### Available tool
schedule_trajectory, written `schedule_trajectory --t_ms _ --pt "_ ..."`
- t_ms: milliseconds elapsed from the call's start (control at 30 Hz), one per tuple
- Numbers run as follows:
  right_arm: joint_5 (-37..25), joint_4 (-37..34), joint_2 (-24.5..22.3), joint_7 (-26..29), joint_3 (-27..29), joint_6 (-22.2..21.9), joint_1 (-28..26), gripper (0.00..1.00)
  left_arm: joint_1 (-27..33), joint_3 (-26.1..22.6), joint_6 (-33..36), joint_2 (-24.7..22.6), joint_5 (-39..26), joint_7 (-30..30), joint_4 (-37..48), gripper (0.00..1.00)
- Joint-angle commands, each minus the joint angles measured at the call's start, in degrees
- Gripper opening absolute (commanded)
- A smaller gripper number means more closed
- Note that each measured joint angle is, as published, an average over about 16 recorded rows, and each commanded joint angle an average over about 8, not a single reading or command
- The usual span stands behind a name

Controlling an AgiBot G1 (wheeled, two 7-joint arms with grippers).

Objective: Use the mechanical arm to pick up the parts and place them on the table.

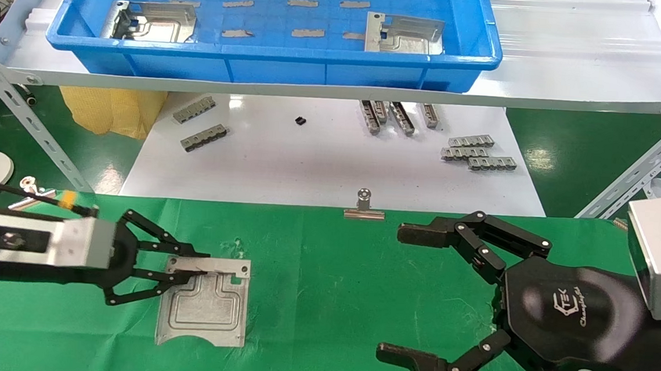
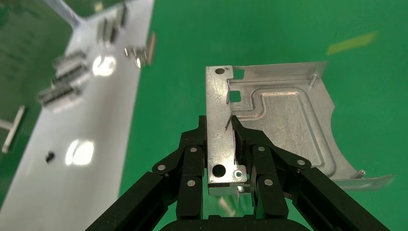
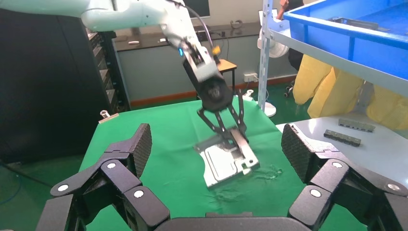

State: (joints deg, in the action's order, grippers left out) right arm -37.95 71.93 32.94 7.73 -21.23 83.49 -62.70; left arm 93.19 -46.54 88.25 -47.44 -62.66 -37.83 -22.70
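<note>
One silver-grey part [image 1: 206,305] is held above the green table [image 1: 328,302] at the left front. My left gripper [image 1: 191,266] is shut on the part's raised far edge strip, low over the cloth. The left wrist view shows the gripper [image 2: 220,126] pinching that strip of the part [image 2: 284,115] between both pads. Two more parts [image 1: 150,21] [image 1: 402,34] lie in the blue bin [image 1: 269,65]. My right gripper [image 1: 396,292] is open and empty above the table's right side. Its wrist view shows the held part [image 3: 223,163] between its spread fingers [image 3: 139,144].
The blue bin stands on a white shelf [image 1: 577,69] with angled metal legs. Below it a glossy white board [image 1: 332,162] carries small grey toothed strips [image 1: 478,152]. A binder clip [image 1: 364,206] sits on the table's far edge.
</note>
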Motion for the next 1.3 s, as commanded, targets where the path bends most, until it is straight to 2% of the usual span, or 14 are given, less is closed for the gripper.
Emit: schedule_trajectory --t_ms 33,100,133,333,367,400,567,700,1100,1300 --pt "0.0 0.0 0.0 0.0 0.0 0.0 0.0 1.0 -0.2 -0.9 -1.1 -1.4 -1.2 -2.8 2.7 0.0" --pt "0.0 0.0 0.0 0.0 0.0 0.0 0.0 1.0 0.1 -1.2 -1.7 -2.6 -1.9 -4.5 5.1 0.03" --pt "0.0 0.0 0.0 0.0 0.0 0.0 0.0 1.0 0.3 -1.4 -1.9 -3.2 -2.2 -5.1 6.2 0.1" --pt "0.0 0.0 0.0 0.0 0.0 0.0 0.0 1.0 1.3 -1.9 -3.7 -6.0 -3.3 -8.0 11.8 0.85" --pt "0.0 0.0 0.0 0.0 0.0 0.0 0.0 1.0 1.5 -2.0 -4.1 -6.4 -3.5 -8.5 12.5 0.94" --pt "0.0 0.0 0.0 0.0 0.0 0.0 0.0 1.0 1.6 -2.0 -4.4 -6.7 -3.6 -9.1 13.1 1.0" --pt "0.0 0.0 0.0 0.0 0.0 0.0 0.0 1.0 2.7 -2.4 -3.6 -7.6 -4.2 -11.1 15.0 1.0" --pt "0.0 0.0 0.0 0.0 0.0 0.0 0.0 1.0 3.8 -2.4 -0.8 -7.8 -4.0 -10.5 16.5 1.0" --pt "0.0 0.0 0.0 0.0 0.0 0.0 0.0 1.0 4.5 -0.5 3.1 -7.6 0.1 -1.1 18.8 1.0" --pt "0.0 0.0 0.0 0.0 0.0 0.0 0.0 1.0 4.3 -0.1 3.2 -7.8 0.9 -0.1 19.2 1.0"
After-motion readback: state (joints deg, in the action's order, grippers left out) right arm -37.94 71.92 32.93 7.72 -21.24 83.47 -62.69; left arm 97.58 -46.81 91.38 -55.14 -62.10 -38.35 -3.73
